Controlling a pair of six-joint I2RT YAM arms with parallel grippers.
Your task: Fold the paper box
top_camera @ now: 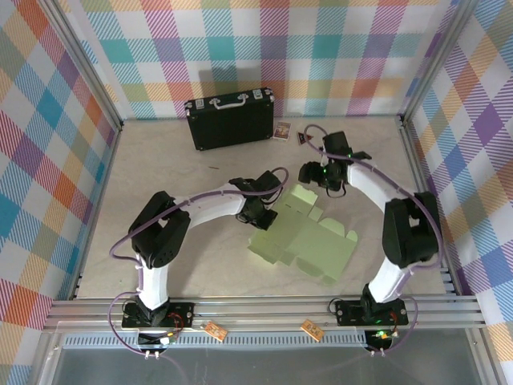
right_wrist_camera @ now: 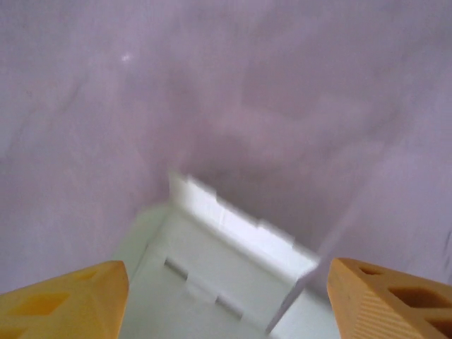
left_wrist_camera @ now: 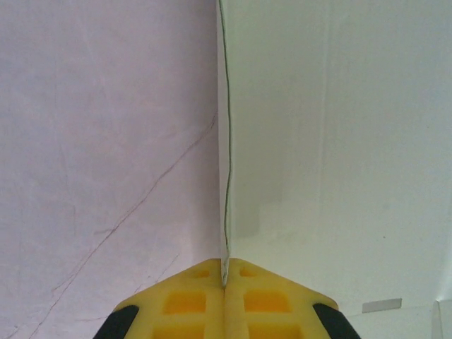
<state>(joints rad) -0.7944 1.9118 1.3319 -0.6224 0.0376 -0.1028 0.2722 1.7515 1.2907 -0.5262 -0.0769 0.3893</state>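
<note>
Pinching one edge of the paper box [top_camera: 309, 245], the left hand [left_wrist_camera: 224, 274] is pressed together; the right hand [right_wrist_camera: 227, 272] hovers spread over a flap [right_wrist_camera: 236, 227]. It lies on the tabletop [top_camera: 160, 168].

Counter [top_camera: 160, 168]: pale, marbled, with faint hairline marks. Paper box [top_camera: 309, 245] lies on it as a creased, opened-out cut-out just right of the left pincer [top_camera: 263, 215], its far flap reaching under the right pincer [top_camera: 317, 178]. Black case [top_camera: 230, 120] sits well beyond the left pincer, handle uppermost. Two small cards [top_camera: 281, 130] lie just beyond the right pincer.
</note>
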